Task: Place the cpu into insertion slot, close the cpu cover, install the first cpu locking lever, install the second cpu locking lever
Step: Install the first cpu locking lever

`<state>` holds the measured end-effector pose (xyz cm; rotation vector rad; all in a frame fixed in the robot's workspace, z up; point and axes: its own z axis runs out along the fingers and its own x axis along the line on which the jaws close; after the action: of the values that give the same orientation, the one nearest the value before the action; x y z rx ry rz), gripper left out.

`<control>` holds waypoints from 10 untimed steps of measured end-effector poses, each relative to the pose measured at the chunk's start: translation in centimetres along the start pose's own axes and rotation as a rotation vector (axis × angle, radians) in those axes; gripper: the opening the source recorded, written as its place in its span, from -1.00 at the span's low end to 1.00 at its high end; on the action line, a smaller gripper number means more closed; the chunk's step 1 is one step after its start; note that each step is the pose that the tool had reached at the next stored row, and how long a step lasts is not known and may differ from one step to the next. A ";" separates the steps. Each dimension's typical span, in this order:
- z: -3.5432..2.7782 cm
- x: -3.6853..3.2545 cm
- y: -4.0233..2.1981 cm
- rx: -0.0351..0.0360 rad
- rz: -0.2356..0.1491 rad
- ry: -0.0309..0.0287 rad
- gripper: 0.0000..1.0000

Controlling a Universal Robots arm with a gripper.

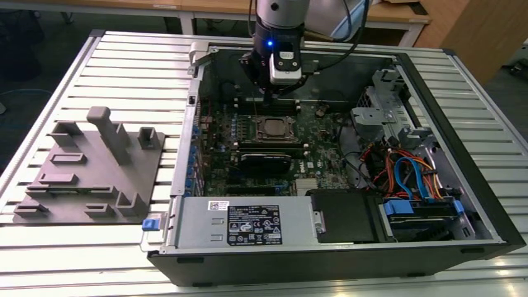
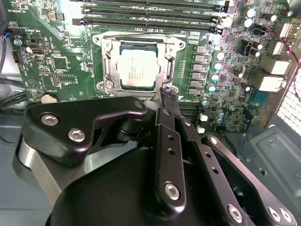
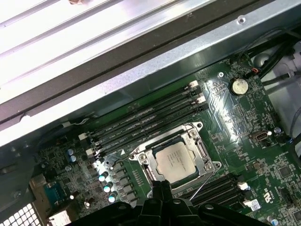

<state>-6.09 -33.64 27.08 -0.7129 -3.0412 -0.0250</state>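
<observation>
Claw: the claw [image 3: 161, 185] has its fingers drawn together with nothing visible between them. It hangs over the motherboard [image 2: 61, 61], with its tip just beside one corner of the socket.
Cpu: the cpu [image 2: 136, 70] lies flat in the insertion slot [image 1: 257, 130], silvery top up. The slot is inside the computer case [image 1: 462, 204], in the half nearer the desk's edge by the arm's base.
Cover: the cpu cover [image 2: 109, 63] appears to be down, framing the chip through its window. I cannot tell whether it sits fully flush.
Levers: one thin wire lever [image 3: 204, 181] runs out at a slant from the socket near the claw tip and looks unlatched. A second wire [image 2: 141, 34] runs along the socket side next to the memory slots [image 2: 150, 19]. Whether it is hooked is unclear.
Slip risk: the lever is thin and springy and the claw tip is narrow. A push slightly off the wire would probably let it skate away and spring up.
Board risk: small capacitors [image 2: 214, 77] and chips crowd the socket side near the tip. A skidding tip could scrape or knock them.
Seating risk: if the chip is at all askew under the frame, forcing a lever down could load the socket contacts unevenly.
Desk: the case stands on the slatted desk [image 1: 123, 55] toward the exterior view's right. A grey fixture tray [image 1: 91, 179] is well apart by the exterior view's left edge.
</observation>
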 end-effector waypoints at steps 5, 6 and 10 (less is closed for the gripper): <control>0.00 0.00 0.00 -0.0001 0.000 0.0000 -0.80; 0.01 0.05 -0.02 -0.0003 -0.001 -0.0002 -0.80; 0.01 0.34 -0.17 -0.0019 -0.007 -0.0032 -0.80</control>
<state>-6.47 -33.64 27.08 -0.7034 -3.0471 -0.0269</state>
